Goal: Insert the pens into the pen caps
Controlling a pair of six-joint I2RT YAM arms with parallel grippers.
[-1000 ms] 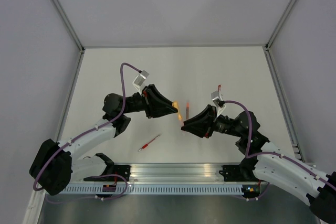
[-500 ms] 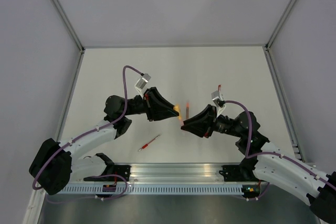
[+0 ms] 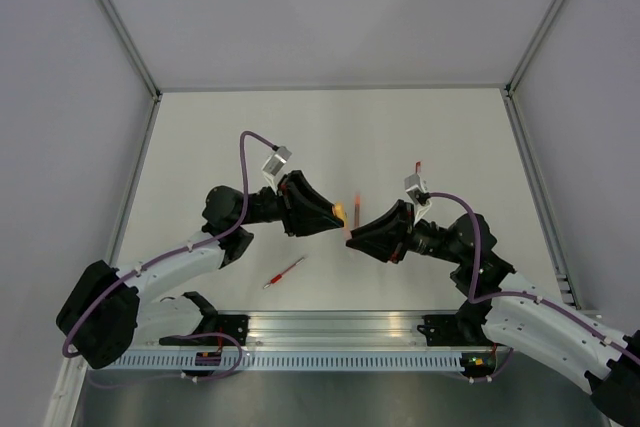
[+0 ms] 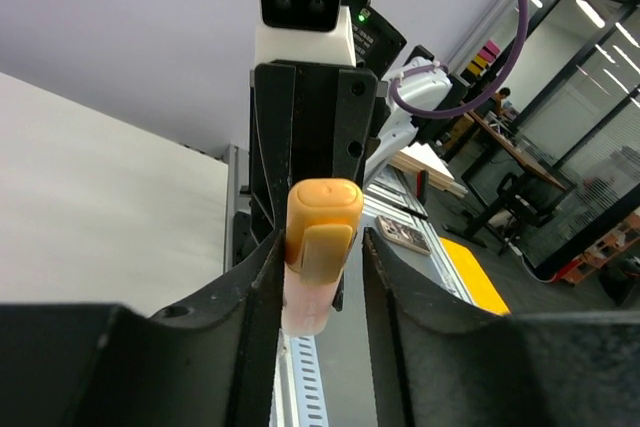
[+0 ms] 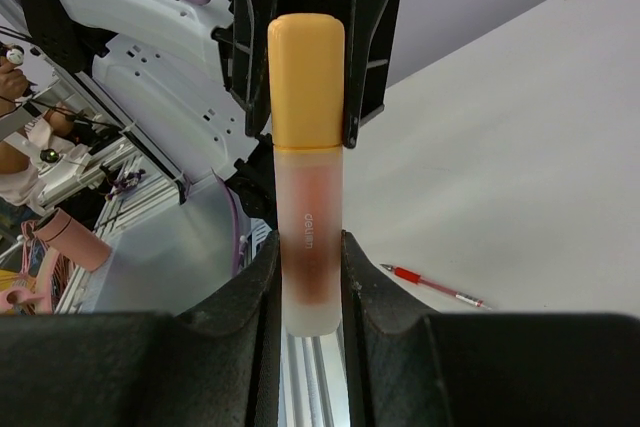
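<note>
From my station both arms meet in mid-air above the desk point(image 3: 400, 137). The right end effector point(image 5: 305, 242) is closed narrow on the lower, frosted barrel of the pen point(image 5: 305, 197), holding it upright in its own camera. The orange pen cap point(image 5: 306, 77) sits on the barrel's far end, and it looks seated to me, though I cannot see the joint closely.

The left end effector point(image 4: 322, 240) brackets that cap, one finger on each side. One side looks to be touching and the other shows barely a sliver, so I cannot tell whether it is clamping or slack.

I judge this piece light and rigid. It is smooth plastic that will slide under a weak pinch, and the cap is a press fit that wants a straight axial push. I would hold the barrel low, as now, leaving the collar free, and take the cap across its flat faces. Any side load risks cocking it.

A slim red pen point(image 3: 284, 272) lies on the desk near the left arm, well apart from this pair. It should roll easily, so I would pinch it at mid-length.
</note>
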